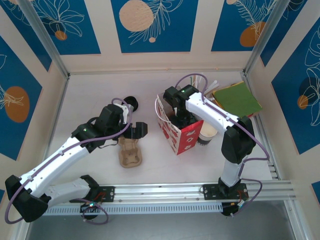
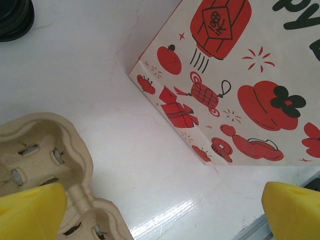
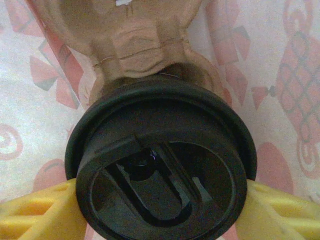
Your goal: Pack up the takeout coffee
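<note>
Right claw (image 3: 160, 210) pinches takeout coffee (image 3: 162, 165) by the lid so it fits down the paper bag (image 1: 182, 140); left claw's (image 2: 160, 210) spread.

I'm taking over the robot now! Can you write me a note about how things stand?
Left gripper: open, empty, over the table between the cup carrier and the paper bag.
Right gripper: shut on the takeout coffee, inside the bag, above a second carrier.
Done: coffee is in the bag.
Left: probably seat it, release, lift out.
</note>
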Robot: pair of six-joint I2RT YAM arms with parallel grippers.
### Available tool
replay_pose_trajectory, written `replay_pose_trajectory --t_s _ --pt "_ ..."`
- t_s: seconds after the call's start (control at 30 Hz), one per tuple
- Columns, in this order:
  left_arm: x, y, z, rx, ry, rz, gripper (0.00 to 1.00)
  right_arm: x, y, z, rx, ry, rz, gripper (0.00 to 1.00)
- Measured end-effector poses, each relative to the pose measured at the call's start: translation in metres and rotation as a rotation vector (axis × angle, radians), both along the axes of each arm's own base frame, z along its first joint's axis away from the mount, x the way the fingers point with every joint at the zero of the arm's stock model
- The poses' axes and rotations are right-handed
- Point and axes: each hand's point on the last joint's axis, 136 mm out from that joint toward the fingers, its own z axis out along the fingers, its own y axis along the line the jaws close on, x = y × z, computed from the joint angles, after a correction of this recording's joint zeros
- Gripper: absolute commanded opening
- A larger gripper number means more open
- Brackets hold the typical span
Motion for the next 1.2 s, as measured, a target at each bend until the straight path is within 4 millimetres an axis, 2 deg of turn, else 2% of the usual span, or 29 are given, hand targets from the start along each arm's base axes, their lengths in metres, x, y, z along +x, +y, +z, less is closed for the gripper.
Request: replay_pose_trajectory --t_s 1.2 --pt "-0.0016 0.0014 0.0026 -0.017 0.004 0.015 1.00 -0.0041 -0.0033 -0.0083 0.026 -0.005 -0.011 0.68"
